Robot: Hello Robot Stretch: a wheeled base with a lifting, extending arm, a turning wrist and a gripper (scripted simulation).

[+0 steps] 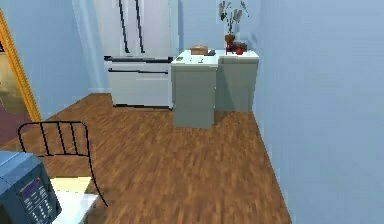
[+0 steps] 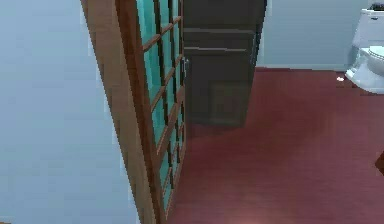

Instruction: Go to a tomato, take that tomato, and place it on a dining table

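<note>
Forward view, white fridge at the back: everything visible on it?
The tall white refrigerator stands upright on the brown wood floor against the pale blue wall. Two upper doors carry dark vertical handles at the centre seam; a lower drawer has a dark horizontal handle. All look shut. A pale grey cabinet stands just to its right in view; contact unclear.

robot's own body out of frame, no colours or markings discernible

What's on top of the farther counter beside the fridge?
On the farther counter: a potted plant with small red things, possibly tomatoes, at its foot. Whatever lies behind them is covered.
</note>
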